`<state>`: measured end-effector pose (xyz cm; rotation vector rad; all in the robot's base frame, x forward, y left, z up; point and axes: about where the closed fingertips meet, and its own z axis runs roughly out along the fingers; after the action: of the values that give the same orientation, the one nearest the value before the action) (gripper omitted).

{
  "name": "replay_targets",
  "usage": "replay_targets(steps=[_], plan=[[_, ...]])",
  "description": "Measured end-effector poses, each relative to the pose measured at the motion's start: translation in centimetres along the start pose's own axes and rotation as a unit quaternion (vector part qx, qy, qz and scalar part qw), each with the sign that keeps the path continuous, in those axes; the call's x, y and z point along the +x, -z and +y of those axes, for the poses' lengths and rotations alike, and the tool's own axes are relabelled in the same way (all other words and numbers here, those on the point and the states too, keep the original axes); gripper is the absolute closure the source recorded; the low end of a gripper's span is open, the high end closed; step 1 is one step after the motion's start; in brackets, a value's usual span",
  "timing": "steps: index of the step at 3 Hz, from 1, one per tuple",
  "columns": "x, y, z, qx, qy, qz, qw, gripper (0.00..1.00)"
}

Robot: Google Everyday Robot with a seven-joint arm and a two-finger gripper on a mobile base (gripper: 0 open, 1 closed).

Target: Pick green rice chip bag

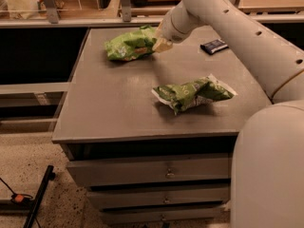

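On the green rice chip bag [127, 45], which lies at the far left of the table [109, 113], pale print is seen, but no word can be read. The arm [232, 30] is stretched in from the right, and the gripper [162, 43] is placed against the bag's right end. Whether anything is grasped cannot be told.

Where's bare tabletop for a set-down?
Widest free patch: tabletop front-left, between green rice chip bag, darker green bag and front edge. Crowded at the back: tool sits at the rice chip bag's right end, dark blue packet beyond, arm overhead.
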<state>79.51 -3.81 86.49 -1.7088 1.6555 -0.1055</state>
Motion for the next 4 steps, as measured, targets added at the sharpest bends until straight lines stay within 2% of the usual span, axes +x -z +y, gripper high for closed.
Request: replay_targets(steps=[1,2,4], plan=[[-0.4,0.2,-0.1,0.0,0.004,-0.004,1.0,1.0],[-0.5,1.2,-0.9,0.008,-0.004,0.0,1.0,1.0],[-0.5,6.5,-4.0,0.037,-0.047,0.007,0.9982,1.0]])
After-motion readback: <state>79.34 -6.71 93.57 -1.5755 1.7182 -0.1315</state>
